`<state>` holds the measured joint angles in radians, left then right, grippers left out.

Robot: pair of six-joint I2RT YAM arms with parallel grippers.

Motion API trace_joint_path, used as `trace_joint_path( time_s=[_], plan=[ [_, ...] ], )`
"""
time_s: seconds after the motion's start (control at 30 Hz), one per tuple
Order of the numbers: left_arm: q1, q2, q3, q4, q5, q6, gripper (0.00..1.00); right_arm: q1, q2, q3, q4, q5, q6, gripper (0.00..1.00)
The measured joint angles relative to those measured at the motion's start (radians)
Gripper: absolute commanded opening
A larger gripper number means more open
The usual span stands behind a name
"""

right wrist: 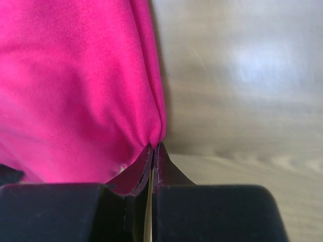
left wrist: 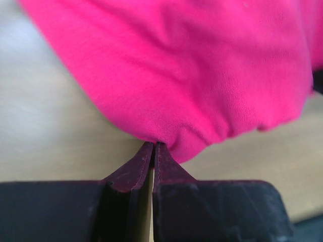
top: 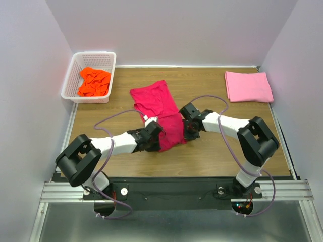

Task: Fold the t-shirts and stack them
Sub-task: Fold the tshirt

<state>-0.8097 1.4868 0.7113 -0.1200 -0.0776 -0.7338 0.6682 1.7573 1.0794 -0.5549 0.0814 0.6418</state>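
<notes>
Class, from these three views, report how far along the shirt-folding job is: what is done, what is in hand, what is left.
Done: the pink t-shirt lies folded at the far right of the table. In hand: the crimson t-shirt lies mid-table, both arms' jaws shut on its near end. Left: the orange t-shirt sits crumpled in the white basket, and nothing is stacked yet.

Crimson shirt (top: 156, 101) of soft matt cloth, smooth wood-grain table (top: 227, 151), plastic basket (top: 70, 76)
</notes>
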Motion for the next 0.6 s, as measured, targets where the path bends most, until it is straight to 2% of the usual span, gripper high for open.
trace_joint_path(
  time_s=[0.23, 0.47, 0.6],
  plan=[
    [-0.153, -0.147, -0.124, -0.051, 0.058, -0.187, 0.0, 0.001, -0.14, -0.146, -0.109, -0.038, -0.012, 0.01],
    [-0.192, -0.283, -0.163, -0.174, 0.076, -0.311, 0.0, 0.014, -0.201, -0.191, -0.274, -0.022, -0.018, 0.01],
    [-0.197, -0.33, -0.114, -0.246, 0.056, -0.346, 0.0, 0.016, -0.22, -0.134, -0.355, 0.014, -0.025, 0.01]
  ],
)
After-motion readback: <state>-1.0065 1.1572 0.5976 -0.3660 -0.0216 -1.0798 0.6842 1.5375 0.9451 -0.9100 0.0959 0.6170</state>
